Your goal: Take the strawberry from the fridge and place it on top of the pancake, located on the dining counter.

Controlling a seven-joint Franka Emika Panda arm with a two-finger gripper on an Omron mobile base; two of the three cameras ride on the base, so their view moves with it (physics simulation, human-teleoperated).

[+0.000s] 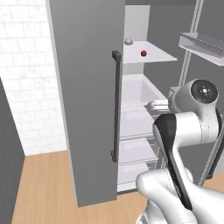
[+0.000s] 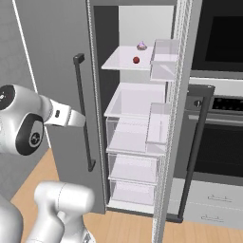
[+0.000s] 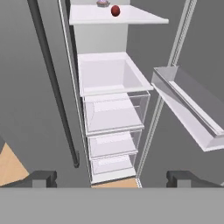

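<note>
**Strawberry sits above and ahead of the open gripper**

The fridge [image 2: 142, 118] stands with its right door swung open, baring white shelves and clear drawers. The strawberry [image 2: 136, 60] rests on the top shelf [image 1: 153, 54], out toward the front and in the open. A small purplish-topped object [image 1: 128, 40] stands just behind it, nearer the back wall; what it is I cannot make out at this size.

The gripper [image 3: 111, 177] has its fingers spread wide and holds nothing. In the hand view it faces the drawer stack, and the strawberry [image 3: 115, 11] lies high in that view, almost on the centre line. So the berry is well apart from the fingers, up and further into the cabinet. The reach likely needs mostly a rise plus a push forward, with little sideways correction. The berry is roundish, so no grasp axis stands out.
</note>
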